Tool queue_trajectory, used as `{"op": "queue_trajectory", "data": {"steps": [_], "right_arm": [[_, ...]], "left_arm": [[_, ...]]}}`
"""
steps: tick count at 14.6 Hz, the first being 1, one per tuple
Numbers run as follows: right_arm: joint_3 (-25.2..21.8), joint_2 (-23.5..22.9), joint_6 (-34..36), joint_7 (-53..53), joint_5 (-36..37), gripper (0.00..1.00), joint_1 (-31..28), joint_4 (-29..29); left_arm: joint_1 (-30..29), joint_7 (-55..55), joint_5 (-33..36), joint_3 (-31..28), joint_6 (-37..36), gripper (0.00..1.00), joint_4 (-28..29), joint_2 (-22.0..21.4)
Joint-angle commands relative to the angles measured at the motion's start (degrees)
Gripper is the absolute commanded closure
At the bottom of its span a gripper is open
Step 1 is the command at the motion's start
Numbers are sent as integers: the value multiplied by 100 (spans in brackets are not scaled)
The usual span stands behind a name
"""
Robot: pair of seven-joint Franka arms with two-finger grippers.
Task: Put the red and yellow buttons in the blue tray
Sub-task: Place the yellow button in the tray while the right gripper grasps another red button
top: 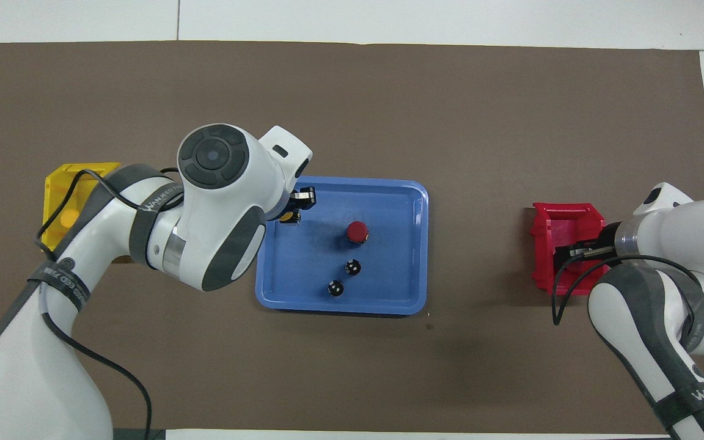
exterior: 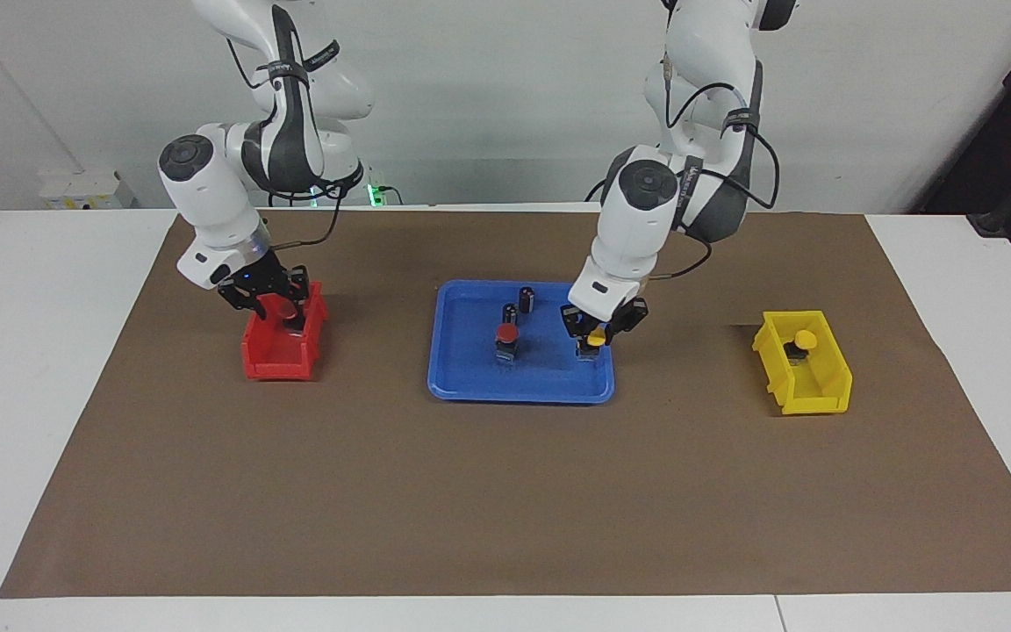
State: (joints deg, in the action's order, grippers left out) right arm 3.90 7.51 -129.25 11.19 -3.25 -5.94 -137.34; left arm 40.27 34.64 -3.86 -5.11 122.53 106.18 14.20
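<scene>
The blue tray [exterior: 470, 391] [top: 413, 244] lies mid-table with one red button [exterior: 505, 333] [top: 357, 231] standing in it. My left gripper [exterior: 593, 341] [top: 296, 208] is shut on a yellow button [exterior: 595, 338], low over the tray's end toward the left arm; whether it touches the tray I cannot tell. Another yellow button [exterior: 805, 338] sits in the yellow bin [exterior: 808, 386] [top: 83, 174]. My right gripper [exterior: 276, 305] [top: 578, 252] is down in the red bin [exterior: 277, 360] [top: 566, 214] at a red button [exterior: 280, 307].
Two capless dark cylinders [exterior: 527, 298] [exterior: 511, 313] stand in the tray, nearer to the robots than the red button. A brown mat [exterior: 505, 491] covers the table. The left arm's wrist hangs over the mat between the yellow bin and the tray.
</scene>
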Motion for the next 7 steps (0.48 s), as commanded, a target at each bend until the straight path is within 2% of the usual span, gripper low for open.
{"op": "queue_trajectory", "data": {"steps": [1,6,7], "right_arm": [[-3,119,-109,-73,-70,33,-30,-179],[-3,119,-188,-64,-70,34,-74,-363],[-3,110,-266,-64,-70,35,-109,-425]], "left_arm": [[376,349,-107,-113,534,99,342,2],[412,350,-107,-122,764,96,307,284],[412,350,-107,-122,746,88,307,285]]}}
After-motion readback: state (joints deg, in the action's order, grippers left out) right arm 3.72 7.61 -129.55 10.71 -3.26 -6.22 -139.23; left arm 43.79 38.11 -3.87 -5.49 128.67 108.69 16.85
